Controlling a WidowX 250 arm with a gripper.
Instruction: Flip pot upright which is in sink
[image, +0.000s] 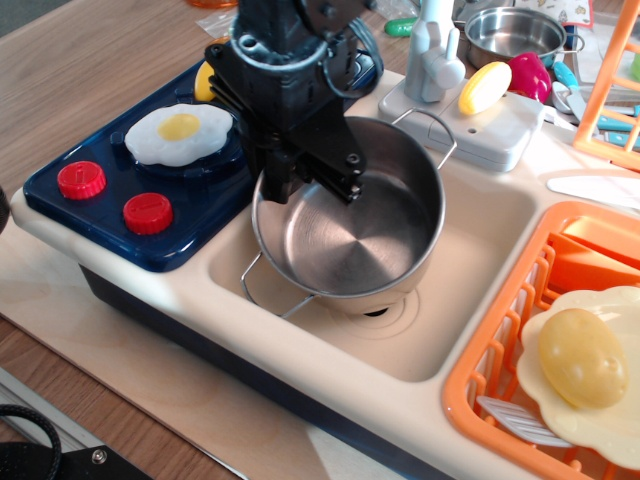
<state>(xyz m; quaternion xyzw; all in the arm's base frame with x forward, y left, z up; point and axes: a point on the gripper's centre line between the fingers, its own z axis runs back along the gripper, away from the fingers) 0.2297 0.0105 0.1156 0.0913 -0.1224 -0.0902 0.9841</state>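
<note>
The cream plastic rectangular sink (470, 330) serves as the landmark. In front of it, the pale wooden bench (120, 350) shows as a bare strip along the sink's front rim. To the sink's right, touching its rim, sits the orange plastic dish rack (480, 385), which holds a cream flower-shaped plate (560, 400) with a yellow toy potato (582, 357) on it.

Inside the sink, toward its left half, stands the large shiny stainless-steel pot (345, 230), mouth up and tilted a little toward the camera, its brushed inside visible. One wire loop handle (268, 298) reaches to the sink's front-left wall; the other sticks up at the back near the faucet base. The right half of the basin floor lies open, and the round drain mark (385, 308) peeks out from under the pot's front edge.

The black robot gripper (305, 170) comes down at the pot's back-left rim, its fingers closed narrowly over the rim wall, one finger (340, 175) inside the pot.

Left of the sink is the dark blue toy stove top (90, 215) with two red knobs (147, 212) and a white-and-yellow fried egg (179, 133). Behind the sink stand a grey-white faucet (437, 45) and, farther back, a smaller steel pot (515, 32).

No readable writing shows anywhere.
</note>
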